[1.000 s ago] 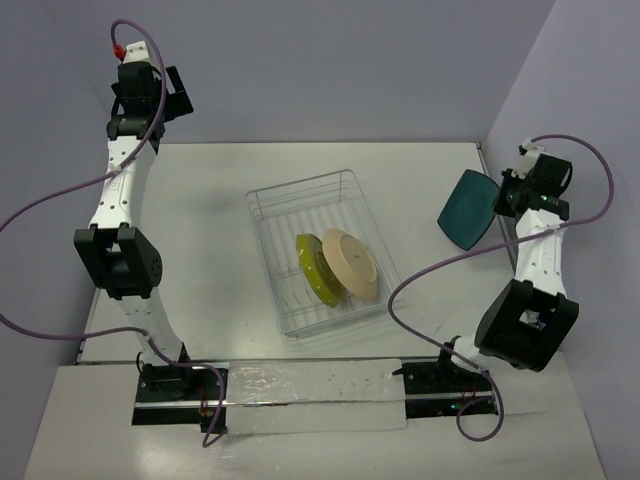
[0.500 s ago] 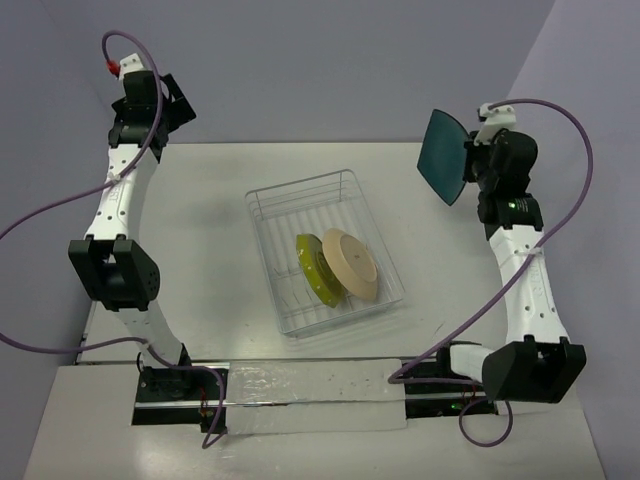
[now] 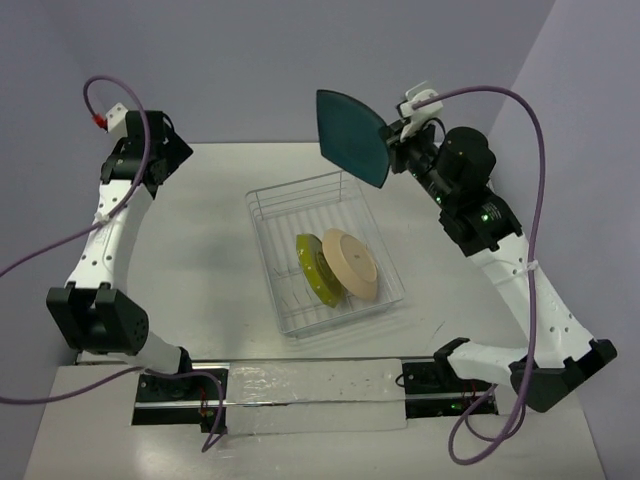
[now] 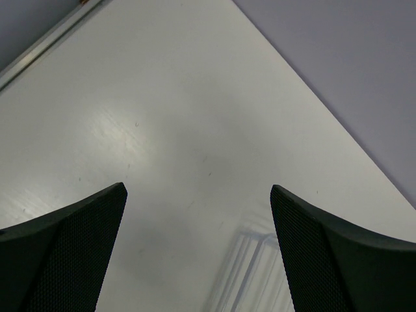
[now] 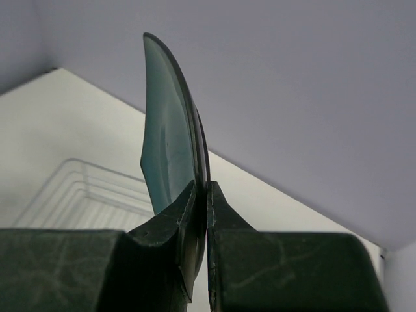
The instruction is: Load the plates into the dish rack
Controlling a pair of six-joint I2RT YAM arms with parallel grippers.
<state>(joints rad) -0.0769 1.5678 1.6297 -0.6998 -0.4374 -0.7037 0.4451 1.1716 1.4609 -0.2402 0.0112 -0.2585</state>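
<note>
**Last plate airborne, heading for the rack**

The right jaws are pinching the dark teal plate [image 3: 352, 135] by its rim. They are holding it on edge, raised near the 12 o'clock end of the wire dish rack [image 3: 298, 184] and not touching it. The yellow-green plate [image 3: 312, 268] and beige plate [image 3: 350, 262] are standing in slots toward the rack's 5 o'clock corner. The left jaws are spread and holding nothing, hanging over the surface [image 3: 200, 240] at 10 o'clock. Likely step: carrying the third plate in. The next move is calling for lowering it edge-first between free tines at 12 o'clock of the other two, then releasing.
</note>
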